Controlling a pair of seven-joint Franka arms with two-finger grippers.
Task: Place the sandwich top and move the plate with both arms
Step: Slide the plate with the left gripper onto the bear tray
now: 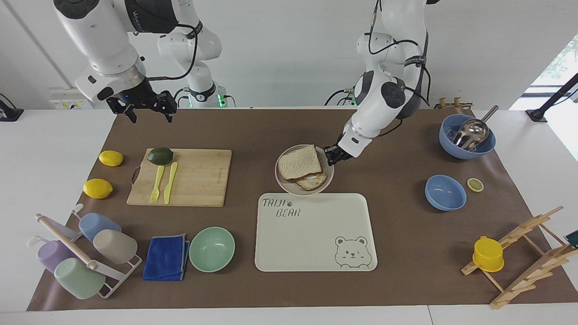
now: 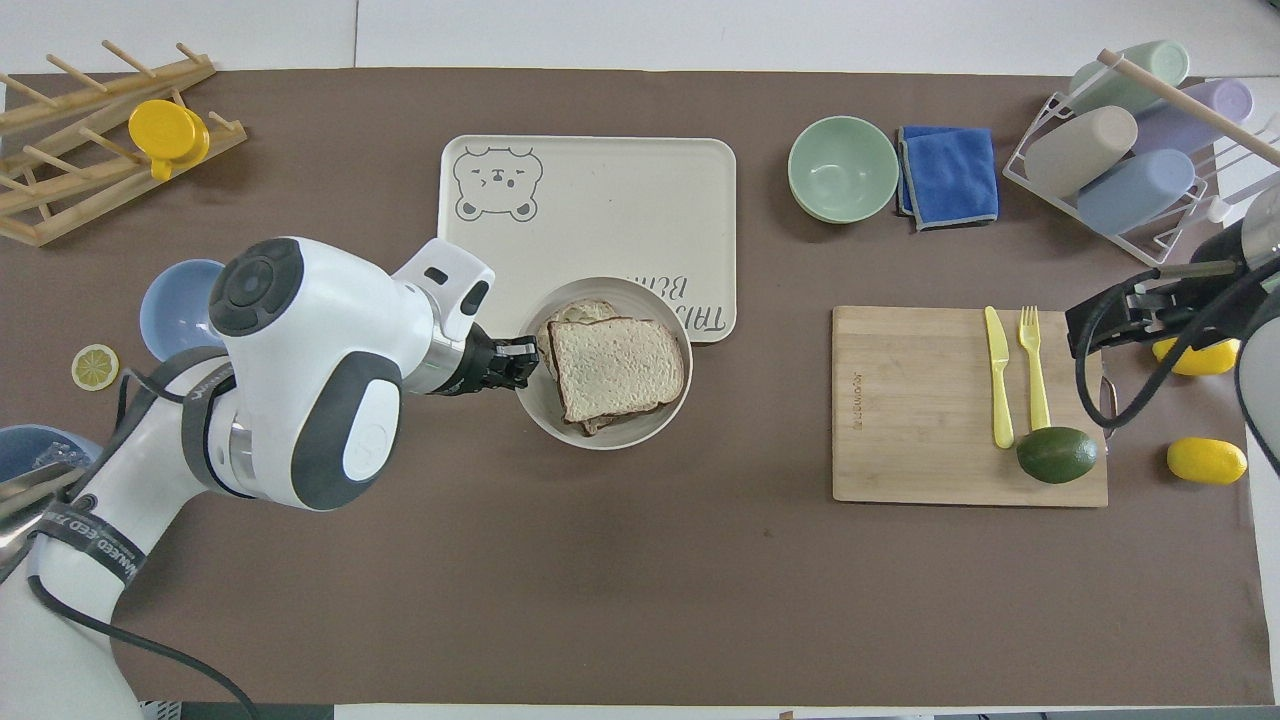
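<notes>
Left gripper [image 1: 333, 155]: clamped on the rim of the plate [image 1: 282, 178] at the side toward the left arm's end of the table [image 1: 397, 234]; plate held up in the air.
Plate: raised over the edge of the tray [image 1: 316, 234] nearest the robots, its rim overlapping the tray's printed lettering in the overhead view.
Sandwich top [image 1: 300, 162]: lying flat on the plate, on top of the browner toast slice [image 1: 312, 181]; toast peeking out on the side away from the robots.
Right gripper [image 1: 145, 108]: hanging in the air, about midway between the table's near and far edges, well apart from the tray toward the right arm's end; fingers spread apart, nothing between them; arm waiting.
Cutting board [image 1: 194, 176]: beside the tray, toward the right arm's end, carrying an avocado [image 1: 160, 155], a yellow fork [image 1: 156, 184] and a yellow knife [image 1: 170, 182].
Green bowl [image 1: 212, 248]: just beside the tray, toward the right arm's end.
</notes>
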